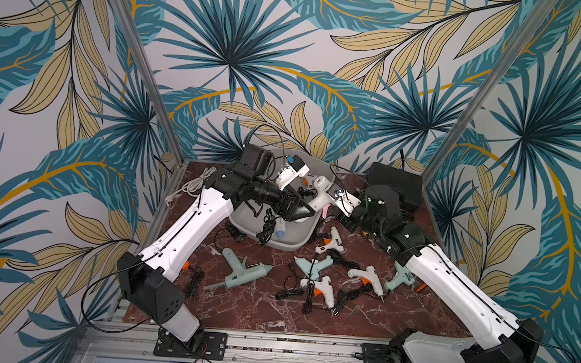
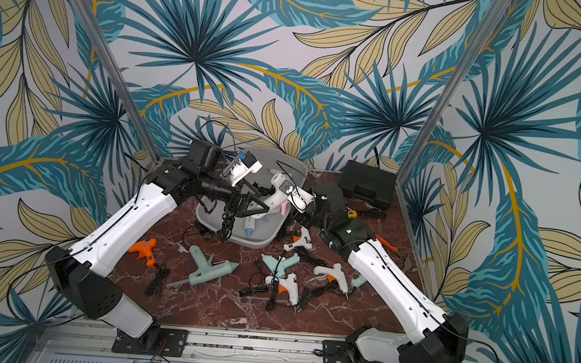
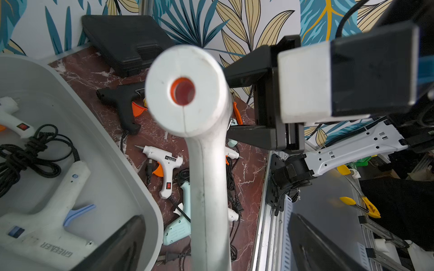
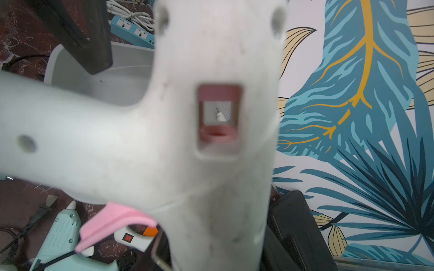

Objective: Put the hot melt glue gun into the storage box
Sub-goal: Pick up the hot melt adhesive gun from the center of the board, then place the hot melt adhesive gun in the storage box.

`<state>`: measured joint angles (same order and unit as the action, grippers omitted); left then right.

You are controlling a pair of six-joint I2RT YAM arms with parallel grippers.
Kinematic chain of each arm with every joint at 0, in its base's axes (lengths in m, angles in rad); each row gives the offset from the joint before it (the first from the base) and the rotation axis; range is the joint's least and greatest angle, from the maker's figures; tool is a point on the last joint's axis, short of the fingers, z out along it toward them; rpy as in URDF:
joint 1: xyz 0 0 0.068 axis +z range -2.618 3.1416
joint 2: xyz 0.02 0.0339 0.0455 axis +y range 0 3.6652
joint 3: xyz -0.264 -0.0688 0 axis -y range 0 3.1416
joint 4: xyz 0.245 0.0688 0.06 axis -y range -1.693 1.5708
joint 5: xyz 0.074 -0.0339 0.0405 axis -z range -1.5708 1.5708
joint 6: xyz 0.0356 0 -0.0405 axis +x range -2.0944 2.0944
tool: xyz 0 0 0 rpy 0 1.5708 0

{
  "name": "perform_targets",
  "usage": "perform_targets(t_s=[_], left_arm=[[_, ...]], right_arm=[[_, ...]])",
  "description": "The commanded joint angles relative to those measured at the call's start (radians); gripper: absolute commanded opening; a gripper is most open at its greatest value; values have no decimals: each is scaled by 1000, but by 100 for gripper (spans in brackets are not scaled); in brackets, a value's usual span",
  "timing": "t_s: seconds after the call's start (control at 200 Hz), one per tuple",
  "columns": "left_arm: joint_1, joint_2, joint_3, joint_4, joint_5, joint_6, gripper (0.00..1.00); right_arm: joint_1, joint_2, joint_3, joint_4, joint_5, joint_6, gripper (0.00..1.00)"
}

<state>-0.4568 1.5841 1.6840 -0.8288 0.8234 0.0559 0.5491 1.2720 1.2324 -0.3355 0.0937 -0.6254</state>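
Observation:
A white hot melt glue gun with a pink trigger hangs in the air over the right side of the light-grey storage box. My right gripper is shut on its barrel. In the left wrist view the glue gun shows its rear end. Its handle runs between the fingers of my left gripper, which stands open with gaps on both sides. The box holds a white gun with a blue trigger, another white gun and a black cord.
Several glue guns and cords lie on the marble table in front of the box: a mint one, white ones, an orange one, a black one. A black ribbed case stands at the back right. A power strip lies back left.

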Motion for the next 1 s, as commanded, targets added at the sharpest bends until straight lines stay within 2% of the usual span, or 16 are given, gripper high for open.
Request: perform_targets(t_s=[0.0, 0.13, 0.265, 0.371, 0.481, 0.541, 0.576, 0.646, 0.711, 0.811, 0.992], left_arm=[[-2, 25, -4, -13, -20, 12, 100], [-3, 56, 12, -14, 6, 5, 94], [-4, 73, 16, -1, 26, -4, 79], [-4, 75, 14, 19, 25, -18, 53], [-4, 65, 5, 46, -34, -40, 17], [-4, 47, -12, 75, -99, -50, 0], [-4, 34, -25, 94, -151, -54, 0], [-4, -1, -58, 142, -245, -55, 0], [-4, -34, -91, 189, -323, -42, 0], [-5, -77, -139, 259, -439, -21, 0], [-4, -110, -187, 348, -613, 20, 0]], right_arm=[[9, -2, 44, 50, -20, 15, 0], [13, 4, 53, 57, -27, 27, 0], [14, 16, 61, 62, -29, 44, 0], [15, 29, 66, 65, -28, 55, 0], [14, 39, 67, 71, -9, 71, 0], [15, 39, 67, 79, 13, 91, 15], [15, 37, 67, 82, 26, 105, 35], [15, 28, 68, 84, 47, 125, 67], [14, 15, 72, 81, 70, 152, 83], [15, -15, 65, 87, 103, 191, 99], [15, -71, 50, 107, 216, 290, 100]])
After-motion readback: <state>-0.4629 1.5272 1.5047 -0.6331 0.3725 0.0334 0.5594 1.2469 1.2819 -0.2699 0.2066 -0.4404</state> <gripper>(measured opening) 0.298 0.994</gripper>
